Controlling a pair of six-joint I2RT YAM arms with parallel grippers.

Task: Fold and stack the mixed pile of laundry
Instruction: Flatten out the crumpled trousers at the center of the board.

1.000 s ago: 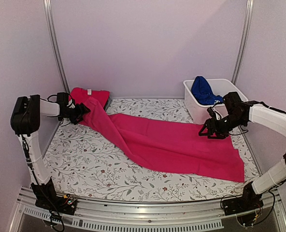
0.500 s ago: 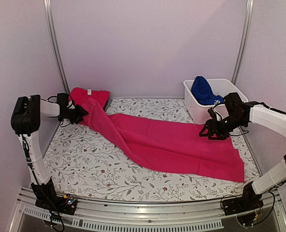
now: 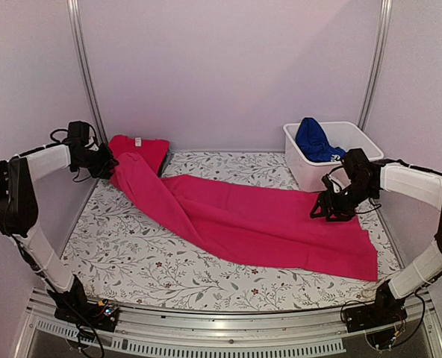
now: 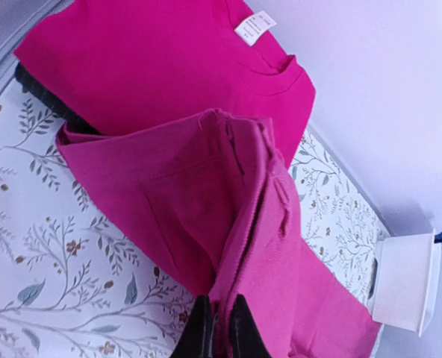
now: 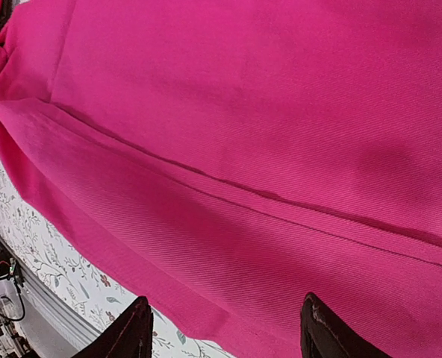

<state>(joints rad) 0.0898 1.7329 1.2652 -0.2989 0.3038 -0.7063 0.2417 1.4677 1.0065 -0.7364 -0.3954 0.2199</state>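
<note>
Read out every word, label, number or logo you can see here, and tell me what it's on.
No text can be quoted here.
On the red tee, the white neck label inside the collar: faint print, too small and blurred to read.
On the magenta garment, the blue garment, the white tub and the floral cloth: no readable text.

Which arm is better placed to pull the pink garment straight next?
Left: the left gripper is shut on the pink garment at its bunched back-left end. The right gripper hangs open over the other end, holding nothing.
</note>
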